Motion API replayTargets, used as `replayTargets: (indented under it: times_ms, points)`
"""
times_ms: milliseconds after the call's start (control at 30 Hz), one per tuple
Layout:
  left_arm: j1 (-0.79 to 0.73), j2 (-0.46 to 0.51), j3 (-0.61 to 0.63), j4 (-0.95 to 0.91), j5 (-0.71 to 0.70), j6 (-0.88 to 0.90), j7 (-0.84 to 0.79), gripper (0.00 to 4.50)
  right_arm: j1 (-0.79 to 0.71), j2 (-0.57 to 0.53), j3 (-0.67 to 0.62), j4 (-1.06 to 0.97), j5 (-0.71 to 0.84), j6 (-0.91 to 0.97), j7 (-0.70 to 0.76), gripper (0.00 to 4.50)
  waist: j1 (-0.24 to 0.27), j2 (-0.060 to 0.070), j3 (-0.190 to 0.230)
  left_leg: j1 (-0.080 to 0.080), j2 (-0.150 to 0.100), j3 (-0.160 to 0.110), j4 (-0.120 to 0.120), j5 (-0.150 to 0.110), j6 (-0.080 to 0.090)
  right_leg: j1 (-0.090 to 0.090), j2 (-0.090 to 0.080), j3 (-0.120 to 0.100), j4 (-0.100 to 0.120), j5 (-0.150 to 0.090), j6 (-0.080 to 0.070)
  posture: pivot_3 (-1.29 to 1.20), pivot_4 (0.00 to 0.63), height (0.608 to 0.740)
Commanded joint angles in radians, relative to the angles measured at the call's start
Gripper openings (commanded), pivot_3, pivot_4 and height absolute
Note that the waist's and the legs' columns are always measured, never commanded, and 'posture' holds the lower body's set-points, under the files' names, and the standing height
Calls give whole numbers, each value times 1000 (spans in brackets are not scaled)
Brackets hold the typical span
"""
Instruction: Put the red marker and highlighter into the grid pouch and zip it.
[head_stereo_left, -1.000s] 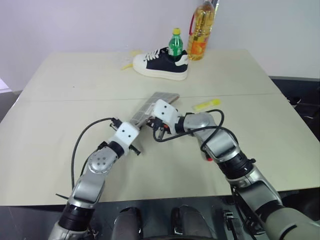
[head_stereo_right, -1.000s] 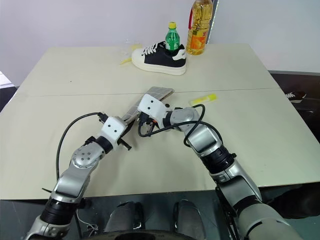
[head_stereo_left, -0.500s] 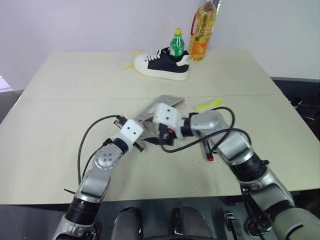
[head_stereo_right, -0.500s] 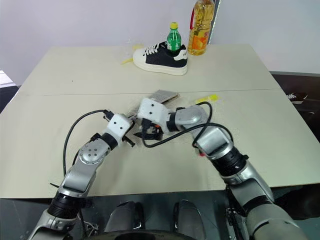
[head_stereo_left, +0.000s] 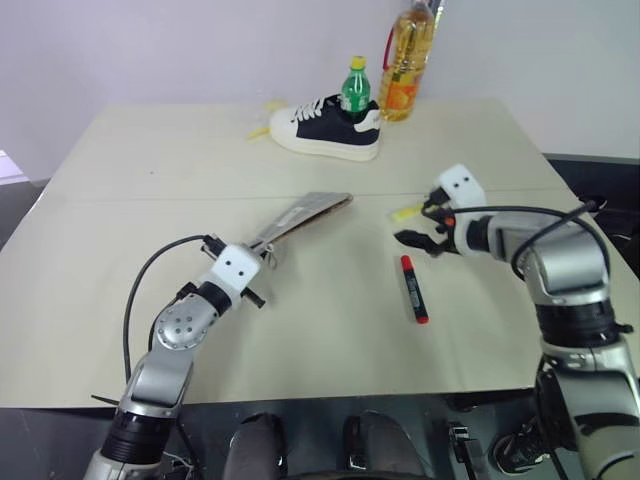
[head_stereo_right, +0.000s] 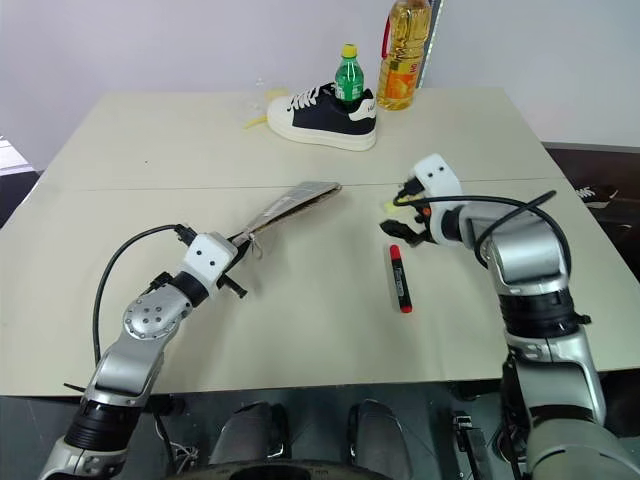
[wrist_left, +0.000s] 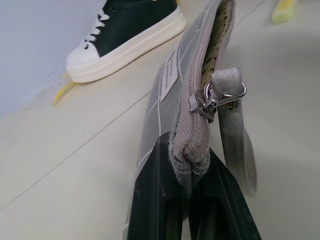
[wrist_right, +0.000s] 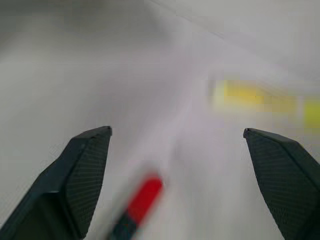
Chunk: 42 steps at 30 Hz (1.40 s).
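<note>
Toward the right half of the beige table (head_stereo_left: 130, 200), the slim red marker with a dark middle band (head_stereo_left: 413, 290) is seen lying flat, its long axis running roughly from the far edge toward the near edge. The right end effector (head_stereo_left: 420, 240) hangs just beyond the marker's far end, slightly toward the right edge, pointing down and inward; its two black fingers (wrist_right: 80, 175) are spread wide and nothing is held between them. The short bright yellow highlighter (head_stereo_left: 405, 212) lies just beyond that end effector, toward the far edge, its long axis roughly crosswise. Both pens are well apart from the left arm, so the right arm is judged the nearer for either pick.

Near the table's middle, the flat grey fabric pouch with white grid lines (head_stereo_left: 300, 213) is held raised at its near end by the left end effector (wrist_left: 185, 185), whose fingers are clamped tight on the fabric corner just below the zipper pull (wrist_left: 215, 95). The zipper is seen parted, with the mouth open along the upper edge. The far end of the pouch appears to be clear of the table.

Neither pen is yet in the pouch. The coming move is judged to turn on bringing the open right fingers down across the marker's axis.
</note>
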Motion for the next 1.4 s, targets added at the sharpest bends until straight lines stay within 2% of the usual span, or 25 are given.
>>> replayTargets:
  times_ms: [33,133,267,300,367,567,600,667,733,800,933,1133,1400]
  points:
    - [-48,-7,-14,25,-14,-45,-23,0,37,3,-41,-170,50,180,-42,4488,-1,0,0,0,0,0,0,0,0,0,0,0,0,0,0,0,150,705]
    - [-78,-14,-28,66,-16,-66,-40,0,84,34,-64,-262,70,315,-87,4488,-3,0,0,0,0,-1,0,0,0,0,0,0,0,0,0,0,150,705]
    - [-104,-24,-38,97,-17,-85,-48,0,155,60,-71,-311,92,361,-139,4488,0,0,0,0,0,-1,0,0,0,0,0,0,0,0,0,0,150,705]
    - [-109,-26,-40,103,-17,-87,-49,0,173,62,-68,-317,97,362,-153,4249,1,0,0,0,0,-1,0,0,0,0,0,0,0,0,0,0,150,705]
    - [-116,-29,-38,113,-17,-93,-50,0,199,59,-43,-327,92,362,-183,3684,0,0,0,0,0,-1,0,0,0,0,0,-1,-1,0,0,0,150,705]
    - [-110,-28,-29,115,-21,-101,-50,0,204,72,-34,-310,104,349,-226,517,-2,0,0,0,0,-2,0,0,0,0,0,-1,0,0,0,0,150,705]
    - [-106,-27,-26,113,-21,-101,-49,0,194,71,-31,-304,106,337,-229,256,-2,0,0,0,0,-2,0,0,0,1,1,-1,0,0,0,0,150,705]
    - [-100,-27,-22,111,-21,-102,-46,0,178,50,-9,-300,105,275,-227,252,-3,0,0,0,-1,-2,0,0,0,1,0,-1,0,0,0,0,150,705]
    - [-92,-24,-13,106,-22,-104,-41,0,175,-96,134,-333,-7,-83,-153,252,-3,1,1,0,-1,-2,0,0,0,0,0,-1,0,0,0,0,150,705]
    - [-89,-22,-8,101,-25,-105,-40,0,175,-208,222,-320,-110,-392,-92,252,-3,2,2,-1,-2,-1,0,0,0,0,0,-1,-1,0,1,0,150,705]
    - [-84,-21,-7,95,-26,-109,-43,0,147,-258,225,-216,-165,-675,-28,252,-3,-1,3,0,-2,-2,-1,0,0,1,1,-1,-2,-1,1,0,150,705]
    - [-79,-23,-9,83,-32,-121,-50,0,85,-236,257,-105,-257,-817,9,252,-1,-1,4,1,-1,-1,0,0,0,2,1,-1,-1,-1,1,0,150,705]
    - [-66,-23,-17,55,-40,-125,-61,0,47,-188,297,-38,-358,-852,42,252,-1,-1,4,1,-1,-1,1,0,0,2,0,-1,-1,-1,1,0,150,705]
